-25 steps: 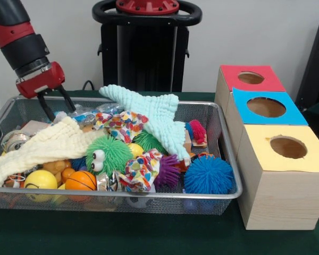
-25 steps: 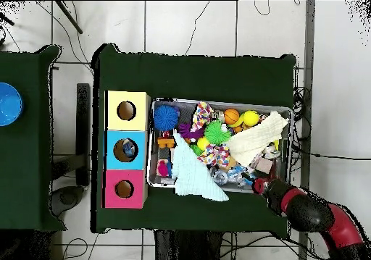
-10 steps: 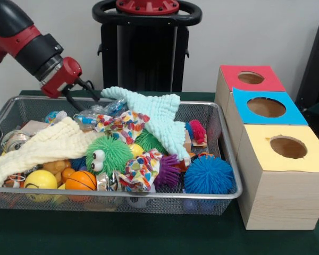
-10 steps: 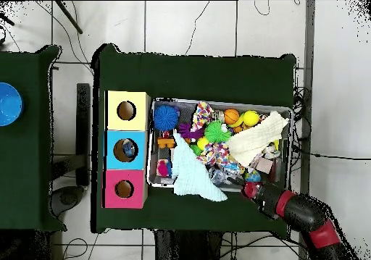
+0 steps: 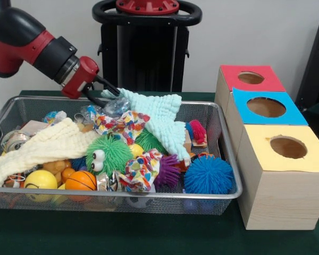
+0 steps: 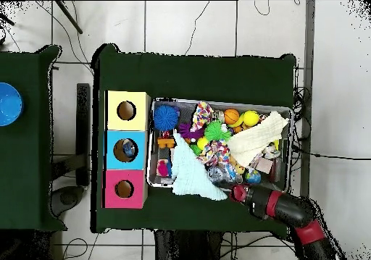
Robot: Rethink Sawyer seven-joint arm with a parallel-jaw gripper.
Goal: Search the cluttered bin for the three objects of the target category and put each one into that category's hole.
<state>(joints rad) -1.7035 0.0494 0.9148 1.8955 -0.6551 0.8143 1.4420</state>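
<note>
The wire mesh bin [image 5: 149, 195] is heaped with toys and cloths. A mint green cloth [image 5: 159, 114] drapes over its far side, and a cream cloth [image 5: 42, 146] lies across the left. My gripper [image 5: 103, 94] hovers tilted over the bin's far rim, open, with its fingertips at the mint cloth's left corner and a crinkly clear bag [image 5: 116, 106]. Nothing shows between the fingers. In the overhead view my gripper [image 6: 233, 192] sits at the bin's lower edge beside the mint cloth [image 6: 190, 176].
A green fuzzy ball with eyes [image 5: 109, 154], a blue spiky ball [image 5: 208, 175], an orange basketball [image 5: 81, 180] and a yellow ball [image 5: 40, 180] fill the bin's front. Red [image 5: 250, 79], blue [image 5: 266, 109] and yellow [image 5: 287, 154] boxes with round holes stand to its right.
My gripper has swung from the bin's far left corner rightward along the far rim, tilting over, and now reaches the mint cloth's corner. The clear bags and the mint cloth's corner have shifted slightly.
</note>
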